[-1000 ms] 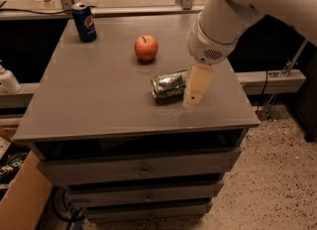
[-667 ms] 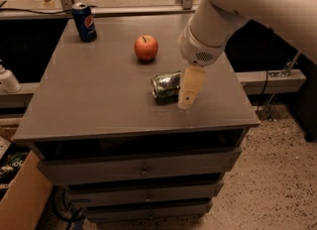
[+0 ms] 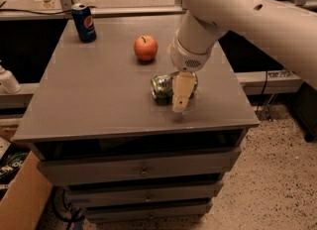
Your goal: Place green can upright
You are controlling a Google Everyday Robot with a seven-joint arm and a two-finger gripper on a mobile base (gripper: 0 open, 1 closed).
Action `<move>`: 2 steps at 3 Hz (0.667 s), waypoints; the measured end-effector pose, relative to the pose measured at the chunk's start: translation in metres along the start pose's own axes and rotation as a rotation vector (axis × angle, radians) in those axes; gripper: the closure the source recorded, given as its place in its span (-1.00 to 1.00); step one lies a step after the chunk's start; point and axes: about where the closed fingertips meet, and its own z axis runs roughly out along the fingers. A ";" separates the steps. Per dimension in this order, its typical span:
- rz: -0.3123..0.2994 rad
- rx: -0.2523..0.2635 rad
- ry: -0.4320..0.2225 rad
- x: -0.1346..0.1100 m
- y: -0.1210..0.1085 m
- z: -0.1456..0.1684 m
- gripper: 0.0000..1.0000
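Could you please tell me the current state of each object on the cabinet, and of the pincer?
green can: lying on its side
blue can: standing upright
apple: resting stem up
pincer: lowered at the green can, partly covering it
drawers: shut

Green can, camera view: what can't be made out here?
- The green can, on its side: middle hidden by the gripper in front of it.
- Whether gripper touches can: single view, cannot tell.
- Can's label text: too small to read.
- The arm: cut off at top and right edges.
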 end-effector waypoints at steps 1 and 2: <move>-0.023 -0.023 0.027 -0.007 -0.004 0.017 -0.65; -0.025 -0.043 0.051 -0.015 -0.008 0.022 -0.20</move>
